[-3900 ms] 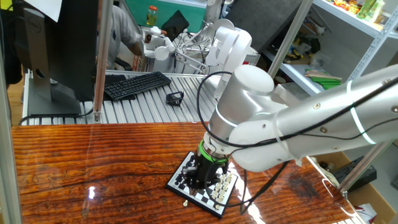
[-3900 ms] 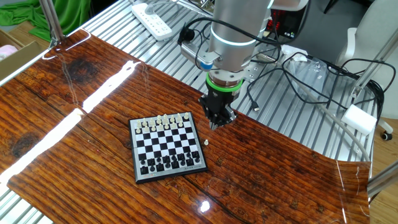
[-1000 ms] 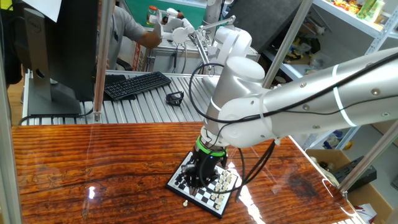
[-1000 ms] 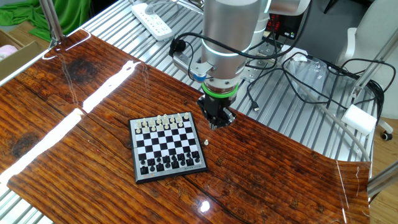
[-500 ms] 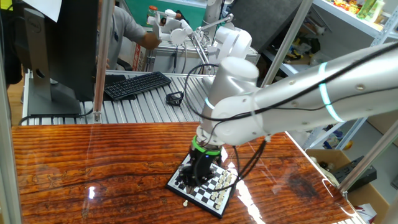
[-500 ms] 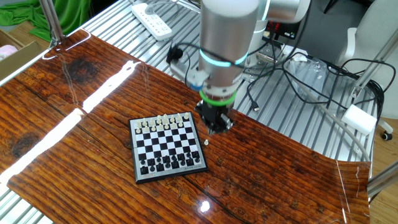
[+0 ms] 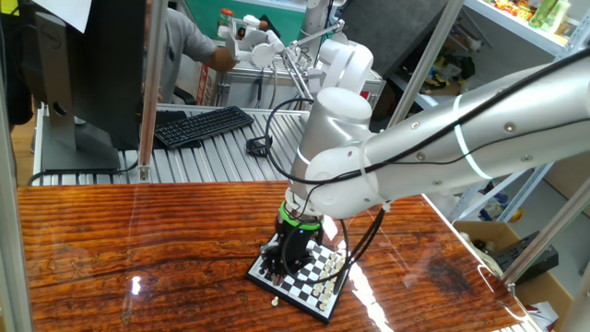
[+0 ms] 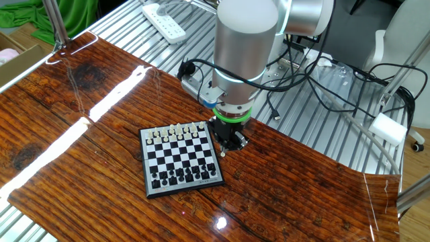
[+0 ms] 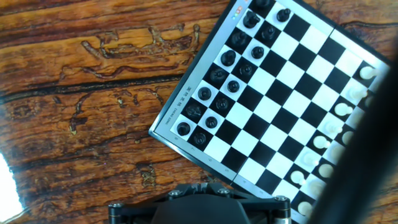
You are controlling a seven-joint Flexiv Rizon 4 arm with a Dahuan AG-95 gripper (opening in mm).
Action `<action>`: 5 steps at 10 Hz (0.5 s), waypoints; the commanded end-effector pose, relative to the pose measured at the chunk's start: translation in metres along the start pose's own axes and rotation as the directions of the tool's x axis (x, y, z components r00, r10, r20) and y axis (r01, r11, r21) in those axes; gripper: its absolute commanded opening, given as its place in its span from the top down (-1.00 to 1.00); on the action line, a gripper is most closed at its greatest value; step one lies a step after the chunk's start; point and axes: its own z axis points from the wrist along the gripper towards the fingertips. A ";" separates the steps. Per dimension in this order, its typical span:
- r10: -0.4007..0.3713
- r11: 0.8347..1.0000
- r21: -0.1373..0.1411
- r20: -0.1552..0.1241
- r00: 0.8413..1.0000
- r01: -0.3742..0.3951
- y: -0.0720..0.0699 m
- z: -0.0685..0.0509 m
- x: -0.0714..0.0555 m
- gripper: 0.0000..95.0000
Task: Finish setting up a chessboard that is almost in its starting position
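The arm reaches down with its tool (image 8: 227, 142) pointing straight at the wooden counter (image 8: 80, 141), fingers pressed together, holding nothing visible. It hangs just beside the right edge of the chessboard (image 8: 180, 160), near the cream pieces. A tiny cream piece (image 8: 222, 154) lies on the counter by that edge. The board's rim lettering is too small to read.

glossy white arm (image 7: 406, 157), green ring, black tool (image 8: 229, 142), looping black cables
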 end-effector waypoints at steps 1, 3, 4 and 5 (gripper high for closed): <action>-0.007 1.000 0.000 0.002 1.000 0.007 -0.001 0.000 0.000 1.00; -0.027 1.000 0.000 0.006 1.000 0.027 -0.001 0.000 0.001 1.00; -0.036 0.999 0.001 0.007 0.999 0.036 -0.001 0.001 0.001 1.00; -0.041 0.999 0.001 0.009 0.999 0.041 -0.001 0.003 0.002 1.00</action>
